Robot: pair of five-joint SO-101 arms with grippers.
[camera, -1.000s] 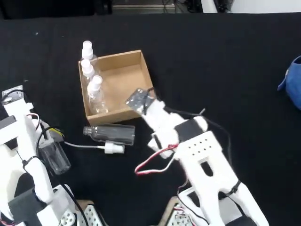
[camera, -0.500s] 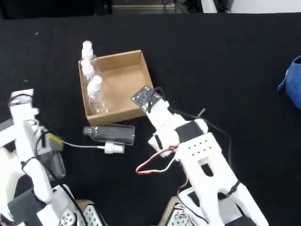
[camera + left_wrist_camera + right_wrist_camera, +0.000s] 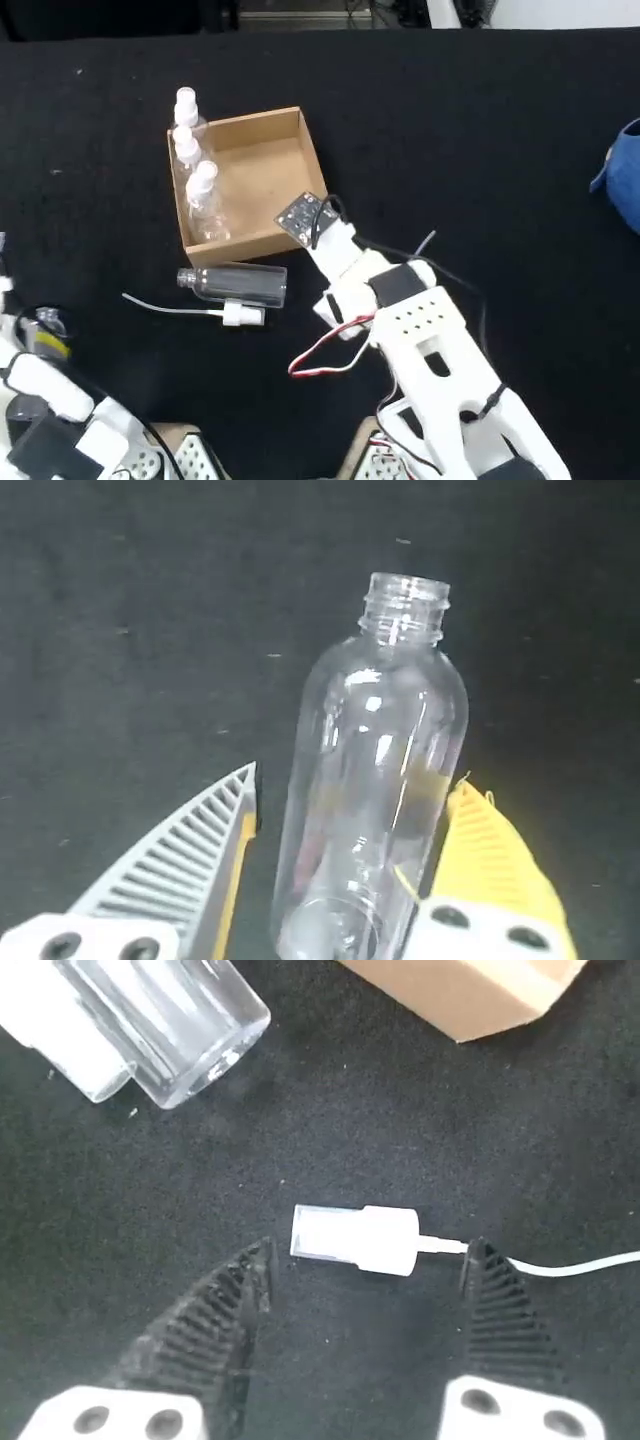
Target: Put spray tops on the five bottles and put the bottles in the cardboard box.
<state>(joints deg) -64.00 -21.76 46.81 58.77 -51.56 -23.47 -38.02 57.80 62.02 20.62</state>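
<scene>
The left arm (image 3: 40,410) sits in the lower left corner of the high view. Its left pincer (image 3: 357,780) stands open around an uncapped bottle (image 3: 375,740) at the lower body, one finger on each side. At the centre, the right pincer (image 3: 372,1260) stands wide over the black table (image 3: 450,120). The spray top (image 3: 355,1238) lies on its side between the two fingers, and its head touches neither. Just above it in the high view a second uncapped bottle (image 3: 235,284) lies flat. Further up, the cardboard box (image 3: 265,165) holds three capped bottles (image 3: 205,200) upright along its left wall. A blue thing (image 3: 625,180) shows at the right edge.
</scene>
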